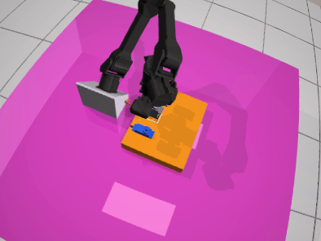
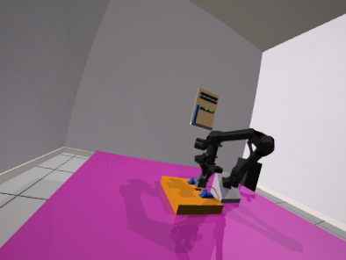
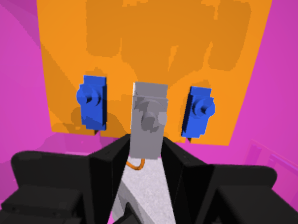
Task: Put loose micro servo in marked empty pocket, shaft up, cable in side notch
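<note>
My gripper (image 1: 151, 109) (image 2: 203, 177) (image 3: 146, 139) is shut on the loose grey micro servo (image 3: 148, 116) (image 1: 156, 110), whose output shaft faces the wrist camera. It holds the servo low over the near edge of the orange deck (image 1: 185, 134) (image 2: 182, 194) (image 3: 150, 35), at the white-outlined pocket (image 1: 155, 120). The servo hides the pocket in the wrist view. Its orange cable (image 3: 135, 164) curls out below the body between the fingers. Two blue servos sit seated in the deck on either side, one on the left (image 3: 92, 101) (image 1: 143, 129) (image 2: 205, 193) and one on the right (image 3: 199, 111) (image 2: 191, 180).
The arm's grey base block (image 1: 101, 98) (image 2: 228, 193) stands just beside the deck. A pale pink rectangle (image 1: 138, 208) is marked on the magenta mat (image 1: 53, 163) near the front. A brown panel (image 2: 204, 108) hangs on the back wall.
</note>
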`<state>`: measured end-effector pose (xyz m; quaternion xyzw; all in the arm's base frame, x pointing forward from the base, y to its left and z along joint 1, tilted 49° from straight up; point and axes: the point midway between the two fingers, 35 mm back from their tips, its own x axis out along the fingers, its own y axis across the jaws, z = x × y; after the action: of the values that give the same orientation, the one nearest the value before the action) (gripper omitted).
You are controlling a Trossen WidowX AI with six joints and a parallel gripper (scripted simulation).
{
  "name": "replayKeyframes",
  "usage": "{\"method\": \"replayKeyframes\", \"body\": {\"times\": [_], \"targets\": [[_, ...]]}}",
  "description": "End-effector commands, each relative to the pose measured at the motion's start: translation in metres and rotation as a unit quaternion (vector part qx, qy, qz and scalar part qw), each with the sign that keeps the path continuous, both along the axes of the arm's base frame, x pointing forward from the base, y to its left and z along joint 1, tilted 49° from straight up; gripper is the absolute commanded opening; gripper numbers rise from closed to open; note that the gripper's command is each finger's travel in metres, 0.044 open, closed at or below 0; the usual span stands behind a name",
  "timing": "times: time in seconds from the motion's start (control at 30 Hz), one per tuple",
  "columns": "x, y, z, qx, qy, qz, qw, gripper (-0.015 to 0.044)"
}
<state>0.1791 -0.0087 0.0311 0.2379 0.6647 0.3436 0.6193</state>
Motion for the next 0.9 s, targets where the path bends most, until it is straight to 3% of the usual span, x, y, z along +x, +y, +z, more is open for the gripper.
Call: {"method": "replayKeyframes", "body": {"times": [0.0,0.87], "targets": [[-0.0002,0.0043,-0.0030,0.001,0.001,-0.004,1.000,0.0000],[0.0005,0.0096,-0.0069,0.001,0.000,-0.004,1.000,0.0000]]}}
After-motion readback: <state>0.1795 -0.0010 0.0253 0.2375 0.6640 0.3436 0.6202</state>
